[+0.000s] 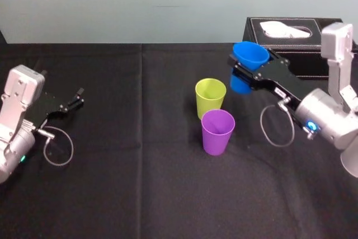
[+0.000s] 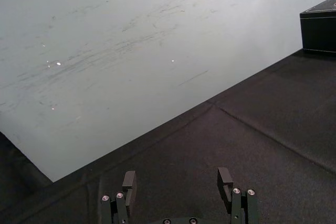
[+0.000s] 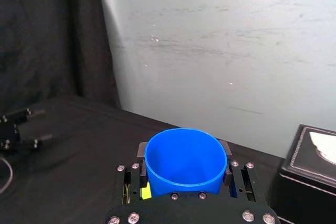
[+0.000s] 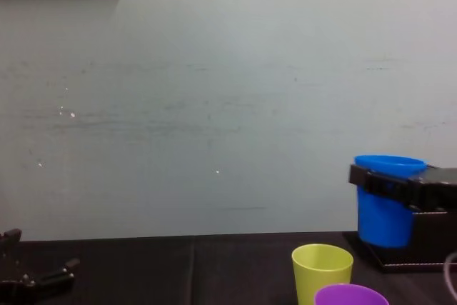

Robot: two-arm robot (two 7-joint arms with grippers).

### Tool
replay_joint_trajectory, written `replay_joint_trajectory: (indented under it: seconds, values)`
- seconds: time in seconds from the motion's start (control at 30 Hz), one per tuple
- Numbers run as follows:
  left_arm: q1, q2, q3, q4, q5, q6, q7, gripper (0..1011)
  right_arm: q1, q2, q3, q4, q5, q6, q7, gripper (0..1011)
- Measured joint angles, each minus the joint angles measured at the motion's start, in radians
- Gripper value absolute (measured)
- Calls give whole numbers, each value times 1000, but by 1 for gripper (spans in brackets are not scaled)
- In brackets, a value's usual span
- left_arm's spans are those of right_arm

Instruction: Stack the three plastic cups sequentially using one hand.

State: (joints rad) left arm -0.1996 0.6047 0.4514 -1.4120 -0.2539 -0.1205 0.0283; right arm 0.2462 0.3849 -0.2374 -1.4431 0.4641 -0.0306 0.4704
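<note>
Fingers [image 3: 142,150] of the right gripper [image 1: 251,66] are clamped on either side of a smooth tapered blue plastic cup [image 1: 249,53] just under its rim, holding it upright above the black cloth-covered table [image 1: 140,183], in front of a black tissue box [image 1: 313,54]. Below and to its left, a lime-yellow plastic cup [image 1: 210,98] stands upright with a purple plastic cup [image 1: 217,131] just in front of it. Well off to the left, the left gripper [image 1: 80,97] sits low over the cloth, its fingers spread apart around nothing.
</note>
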Motion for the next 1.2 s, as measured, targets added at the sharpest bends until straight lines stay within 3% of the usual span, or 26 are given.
replay_joint_trajectory:
  seconds: [0.17, 0.57, 0.83, 1.2]
  values:
    - [0, 0, 0, 0, 0, 0, 0, 1011, 54, -13, -28, 51, 14, 10, 15, 760]
    - [0, 0, 0, 0, 0, 0, 0, 1011, 156, -25, -115, 190, -56, -69, 53, 760]
    - [0, 0, 0, 0, 0, 0, 0, 1011, 191, -31, -142, 254, -64, -133, 116, 760]
    - [0, 0, 0, 0, 0, 0, 0, 1011, 219, -51, -156, 313, -36, -150, 159, 760]
